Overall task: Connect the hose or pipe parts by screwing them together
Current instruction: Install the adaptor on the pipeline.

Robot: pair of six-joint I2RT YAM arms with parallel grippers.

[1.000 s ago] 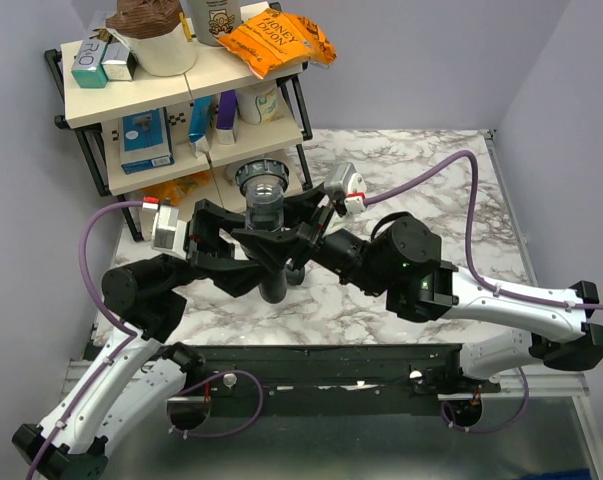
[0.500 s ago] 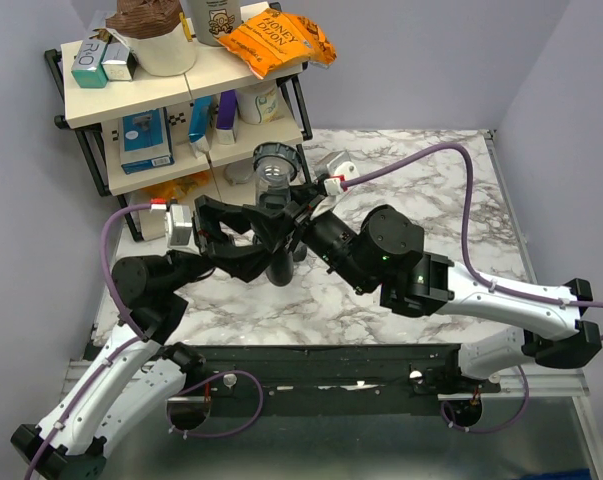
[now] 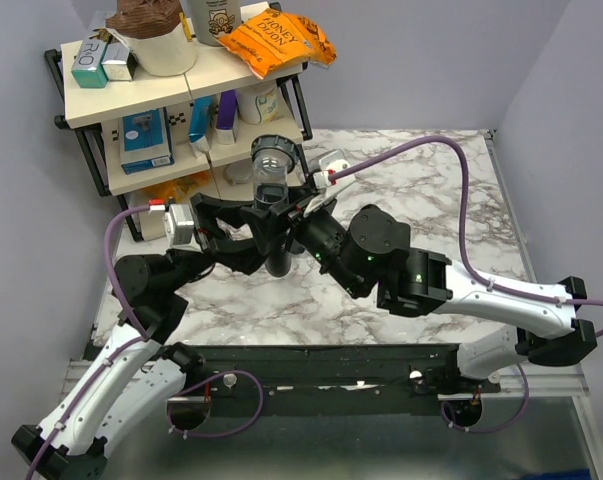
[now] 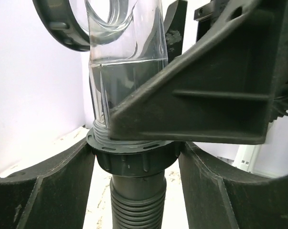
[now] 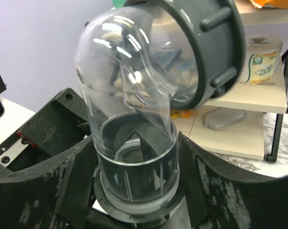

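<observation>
Two arms, one joint | left gripper (image 4: pixel 135 148) clamps collar nut (image 4: pixel 134 167) atop ribbed hose (image 4: pixel 136 210), bracing it upright | right gripper (image 5: pixel 134 157) jaws wide, flanking clear elbow fitting (image 5: pixel 129 119) with slim gaps, probably positioning for a screwing turn

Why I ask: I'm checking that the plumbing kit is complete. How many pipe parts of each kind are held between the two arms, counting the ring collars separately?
clear elbow fitting: 1
grey ribbed hose: 1
grey ring collars: 2 (upper collar, lower collar)
Total: 4
</observation>
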